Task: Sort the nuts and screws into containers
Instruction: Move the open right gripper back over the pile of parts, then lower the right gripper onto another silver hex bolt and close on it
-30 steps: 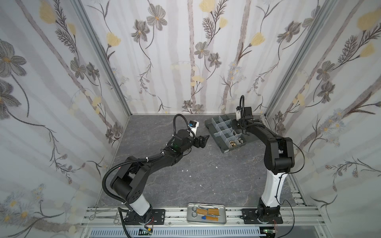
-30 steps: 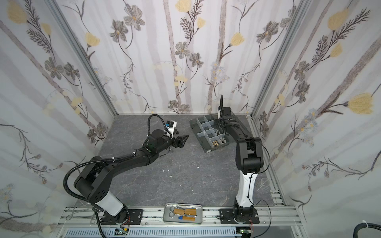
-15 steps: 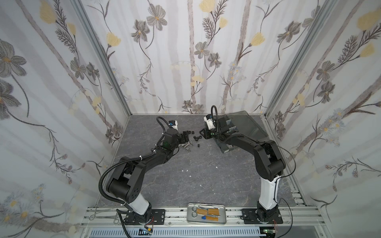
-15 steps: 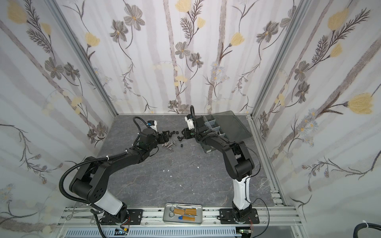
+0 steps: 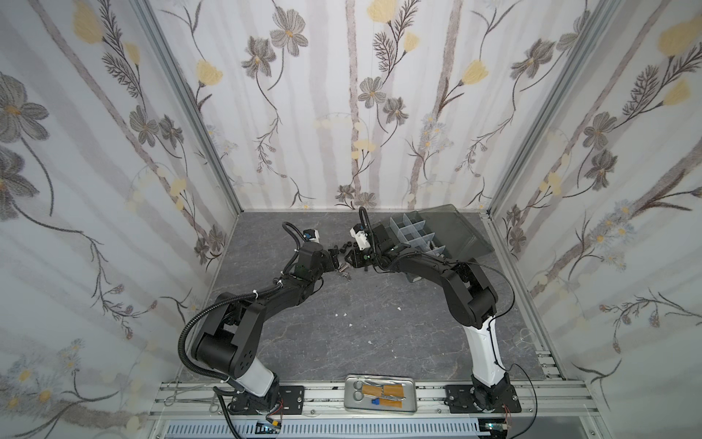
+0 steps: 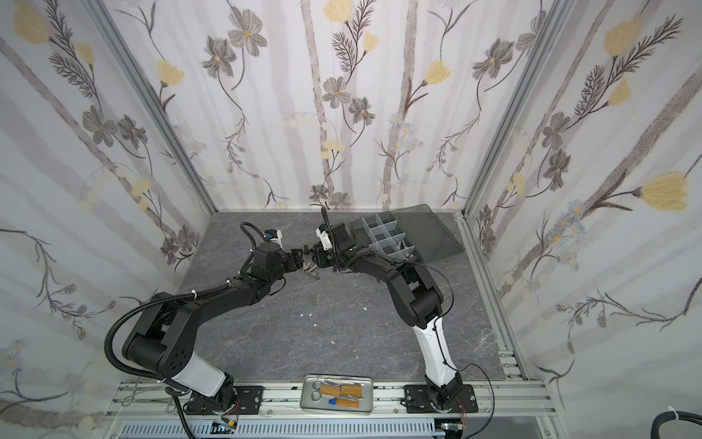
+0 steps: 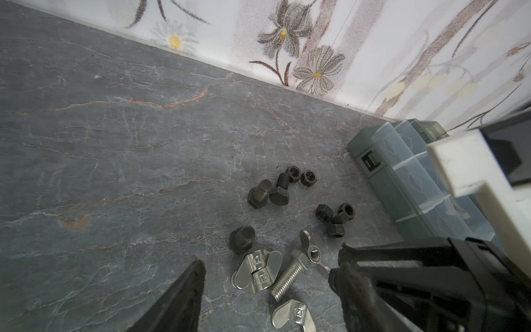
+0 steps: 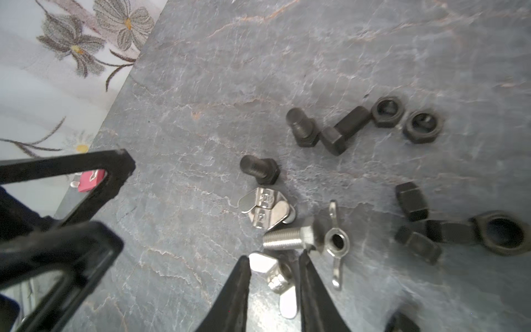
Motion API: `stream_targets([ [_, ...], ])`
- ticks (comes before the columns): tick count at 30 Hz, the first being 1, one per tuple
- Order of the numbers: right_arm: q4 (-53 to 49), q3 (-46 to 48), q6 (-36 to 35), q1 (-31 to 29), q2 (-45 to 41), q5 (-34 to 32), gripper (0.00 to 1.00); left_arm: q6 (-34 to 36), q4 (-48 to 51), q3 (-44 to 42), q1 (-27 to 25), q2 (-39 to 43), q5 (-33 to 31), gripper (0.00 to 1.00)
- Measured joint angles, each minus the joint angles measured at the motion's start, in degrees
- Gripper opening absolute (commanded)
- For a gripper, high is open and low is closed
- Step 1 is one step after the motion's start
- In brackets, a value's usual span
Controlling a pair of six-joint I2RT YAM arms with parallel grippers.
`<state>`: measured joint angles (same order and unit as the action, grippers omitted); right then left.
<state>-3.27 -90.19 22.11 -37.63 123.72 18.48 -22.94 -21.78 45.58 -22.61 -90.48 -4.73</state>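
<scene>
The screws and nuts (image 5: pixel 343 265) (image 6: pixel 309 269) lie in a loose pile at the back middle of the table. It holds black bolts (image 7: pixel 260 195), black nuts (image 7: pixel 334 215), a silver bolt (image 7: pixel 287 277) and silver wing nuts (image 7: pixel 255 271). My left gripper (image 5: pixel 334 259) (image 7: pixel 267 276) is open, its fingers straddling the silver bolt and wing nuts. From the other side my right gripper (image 5: pixel 351 260) (image 8: pixel 274 276) is part open above a silver wing nut (image 8: pixel 277 277) that rests on the table. The containers (image 5: pixel 416 233) (image 6: pixel 383 237) stand just right of the pile, lid (image 5: pixel 456 232) open.
The back wall runs close behind the pile. The two grippers nearly touch tip to tip. A silver tray with scissors (image 5: pixel 380 393) sits on the front rail. White specks (image 5: pixel 343 315) dot the middle of the table.
My right arm has swung from over the organizer to the pile and holds its jaws part open above a wing nut. My left gripper has moved to the pile and its jaws have narrowed somewhat.
</scene>
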Motion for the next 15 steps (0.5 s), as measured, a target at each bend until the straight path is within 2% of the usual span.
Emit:
stream_targets([
  [9,-0.2,0.2,6.2,-1.8,3.1,0.0,0.32,0.0,-0.7,-0.1,0.1,-0.6,0.3,0.77],
  [15,-1.3,-1.3,7.5,-2.0,5.8,-2.4,0.4,0.0,-0.9,0.3,0.1,-0.7,0.4,0.78],
])
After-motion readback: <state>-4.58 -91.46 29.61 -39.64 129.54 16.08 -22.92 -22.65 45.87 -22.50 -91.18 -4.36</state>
